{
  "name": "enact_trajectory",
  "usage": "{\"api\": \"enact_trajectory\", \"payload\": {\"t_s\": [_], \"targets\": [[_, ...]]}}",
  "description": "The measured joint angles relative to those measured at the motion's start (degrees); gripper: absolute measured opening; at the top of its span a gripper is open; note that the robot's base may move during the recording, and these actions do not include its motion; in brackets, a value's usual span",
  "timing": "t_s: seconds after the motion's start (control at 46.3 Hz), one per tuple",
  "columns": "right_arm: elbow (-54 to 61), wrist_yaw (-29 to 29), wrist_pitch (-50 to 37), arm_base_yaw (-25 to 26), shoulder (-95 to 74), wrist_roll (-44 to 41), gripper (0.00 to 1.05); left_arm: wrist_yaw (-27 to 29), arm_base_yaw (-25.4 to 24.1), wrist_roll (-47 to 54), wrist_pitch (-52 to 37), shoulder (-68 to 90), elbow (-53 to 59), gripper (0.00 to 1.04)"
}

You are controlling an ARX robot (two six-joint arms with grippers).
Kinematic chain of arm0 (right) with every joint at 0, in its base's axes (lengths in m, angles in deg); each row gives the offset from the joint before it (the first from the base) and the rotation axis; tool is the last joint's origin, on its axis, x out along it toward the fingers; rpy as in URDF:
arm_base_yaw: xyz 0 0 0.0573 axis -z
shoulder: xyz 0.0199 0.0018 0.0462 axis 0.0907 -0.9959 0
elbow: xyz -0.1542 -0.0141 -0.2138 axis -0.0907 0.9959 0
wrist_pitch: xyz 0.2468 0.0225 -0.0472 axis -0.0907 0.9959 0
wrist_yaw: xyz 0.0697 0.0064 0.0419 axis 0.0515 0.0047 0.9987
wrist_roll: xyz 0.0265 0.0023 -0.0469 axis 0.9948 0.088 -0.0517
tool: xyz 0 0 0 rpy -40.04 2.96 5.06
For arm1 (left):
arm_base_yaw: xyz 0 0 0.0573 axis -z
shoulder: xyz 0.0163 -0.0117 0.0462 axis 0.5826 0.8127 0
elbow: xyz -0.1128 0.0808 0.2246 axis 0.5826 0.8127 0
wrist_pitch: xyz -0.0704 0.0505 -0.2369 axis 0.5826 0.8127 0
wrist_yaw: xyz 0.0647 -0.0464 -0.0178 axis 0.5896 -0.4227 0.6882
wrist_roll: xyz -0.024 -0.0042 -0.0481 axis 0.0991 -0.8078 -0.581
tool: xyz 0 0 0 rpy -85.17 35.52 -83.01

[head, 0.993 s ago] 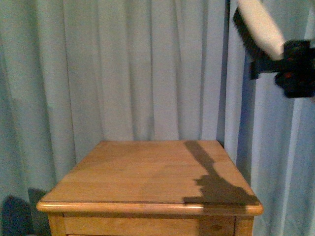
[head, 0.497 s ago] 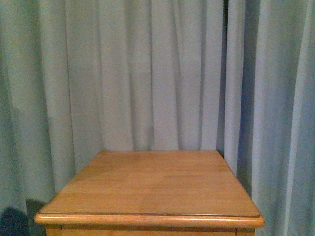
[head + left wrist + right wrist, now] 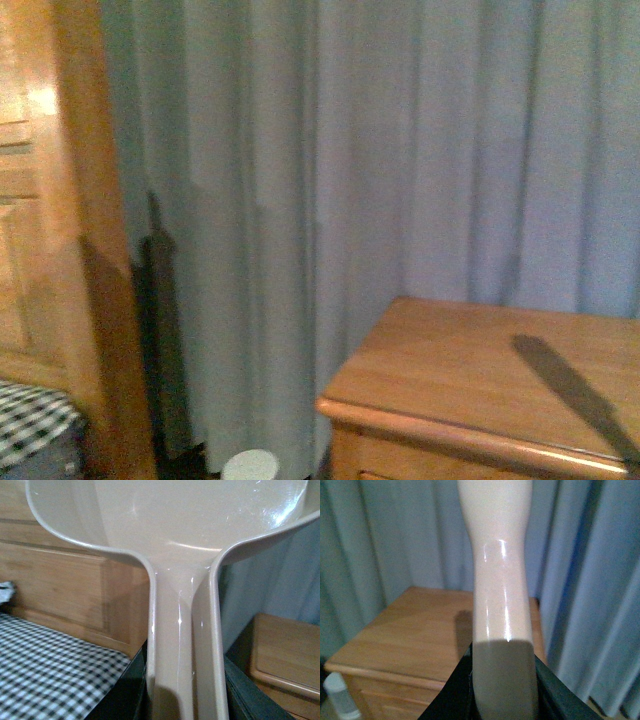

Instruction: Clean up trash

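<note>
My left gripper (image 3: 185, 695) is shut on the handle of the beige plastic dustpan (image 3: 175, 525), whose pan fills the far part of the left wrist view. My right gripper (image 3: 504, 692) is shut on the cream handle of the brush (image 3: 497, 565); its bristles are out of view. A small whitish crumpled bit (image 3: 5, 591) shows at the frame's edge above the black-and-white checked bed sheet (image 3: 45, 665); I cannot tell if it is the tissue wad. Neither gripper shows in the front view, which has no wad in it.
A wooden nightstand (image 3: 480, 380) stands at the lower right, also in the right wrist view (image 3: 415, 630). A wooden headboard (image 3: 40, 200) and the checked bed sheet (image 3: 30, 420) are at the left. Grey curtains (image 3: 350, 200) hang behind. A small white round thing (image 3: 250, 466) stands on the floor between them.
The front view has swung left: the nightstand shifted to the right, and the headboard, bed and white round thing came into view. The brush and right gripper left the front view.
</note>
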Motion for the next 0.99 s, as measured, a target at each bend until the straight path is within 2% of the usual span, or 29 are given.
{"api": "enact_trajectory", "payload": {"t_s": [0.993], "targets": [[0.24,-0.59,-0.04,0.11,0.52,-0.07,0.19,-0.33,0.00,-0.11,0.09,-0.22,0.09,0.27]]}}
